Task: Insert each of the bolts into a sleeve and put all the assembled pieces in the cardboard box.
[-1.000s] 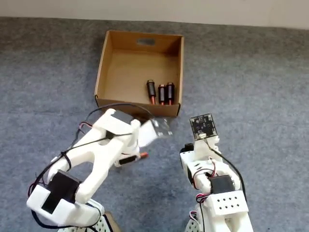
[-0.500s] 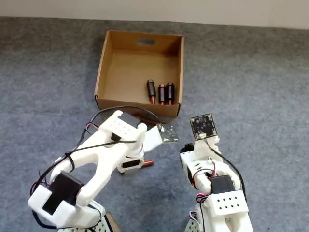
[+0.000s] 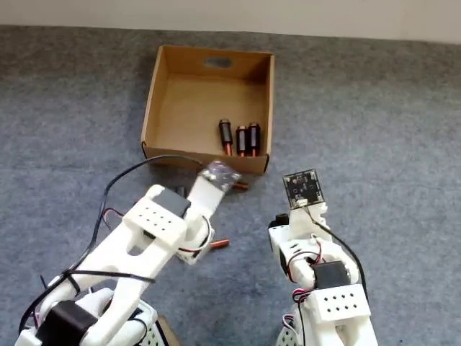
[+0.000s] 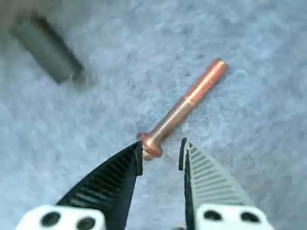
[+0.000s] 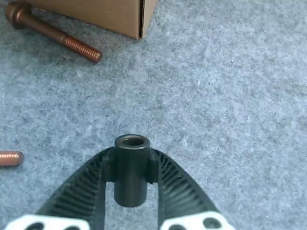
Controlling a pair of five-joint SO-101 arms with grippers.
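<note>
Bolt (image 4: pixel 184 105) lies on carpet (image 4: pixel 249 57), head between parted tips of left gripper (image 4: pixel 161 152). Right gripper (image 5: pixel 130 155) clamps black sleeve (image 5: pixel 130 179). Three assembled pieces (image 3: pixel 241 138) inside cardboard box (image 3: pixel 155 108).

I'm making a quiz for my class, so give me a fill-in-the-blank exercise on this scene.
The right pincer grips a black ___.
The cardboard box holds ___ assembled pieces.
The left pincer is ___ around the head of a copper bolt.
Missing: sleeve; three; open.

Grey carpet (image 3: pixel 389 122) — pale wall (image 3: pixel 288 14) behind
</note>
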